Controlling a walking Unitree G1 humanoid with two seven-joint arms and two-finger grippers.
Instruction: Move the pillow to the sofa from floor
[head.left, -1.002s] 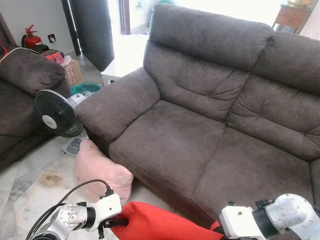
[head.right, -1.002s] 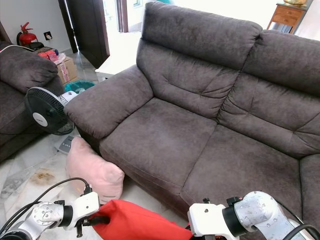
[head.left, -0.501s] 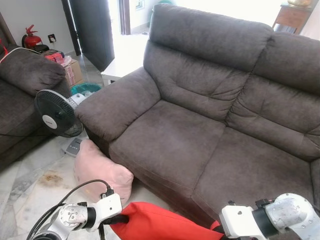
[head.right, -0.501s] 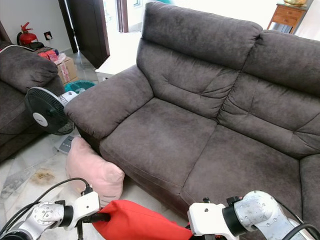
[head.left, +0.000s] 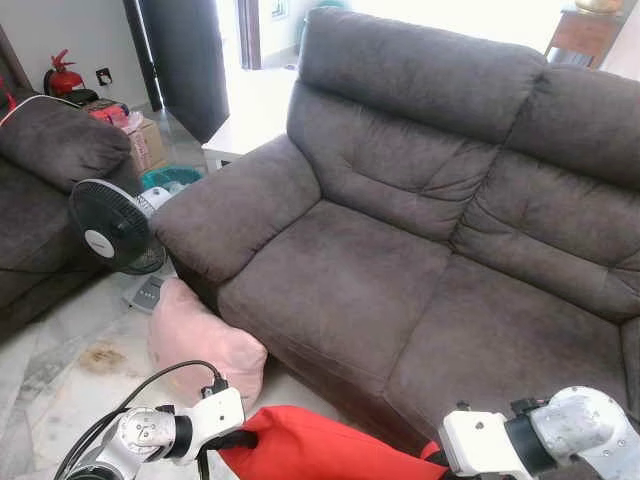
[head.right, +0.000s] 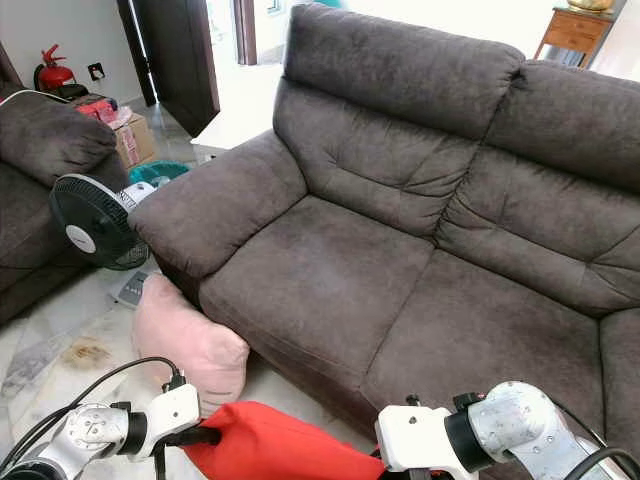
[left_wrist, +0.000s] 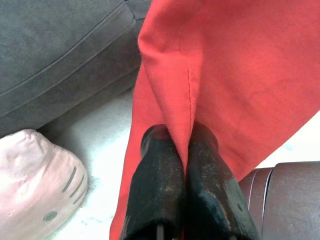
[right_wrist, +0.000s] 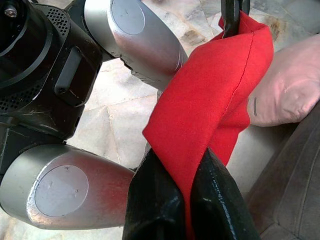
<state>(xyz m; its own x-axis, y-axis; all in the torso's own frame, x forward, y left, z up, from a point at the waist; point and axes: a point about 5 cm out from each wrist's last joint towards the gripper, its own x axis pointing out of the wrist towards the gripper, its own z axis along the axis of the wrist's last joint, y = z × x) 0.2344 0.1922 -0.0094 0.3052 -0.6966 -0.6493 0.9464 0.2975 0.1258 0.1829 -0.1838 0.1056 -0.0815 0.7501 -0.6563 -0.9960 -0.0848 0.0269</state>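
Grey sofa (head.left: 420, 250) fills the far side, its seat bare. Our red pillow (head.left: 320, 448) hangs near its front edge, above the floor, barely shifted from a moment ago, so the lift onto the seat remains. Left gripper (left_wrist: 186, 150) and right gripper (right_wrist: 192, 172) each pinch an end, arms low and forward.

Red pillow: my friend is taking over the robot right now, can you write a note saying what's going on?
Left gripper: shut on one edge of the red pillow.
Right gripper: shut on the opposite edge.
The pillow hangs between both grippers, off the floor, in front of the grey sofa.
A pink pillow lies on the floor against the sofa.
Done: pickup.
Left: carry it forward, set it on the seat, let go.
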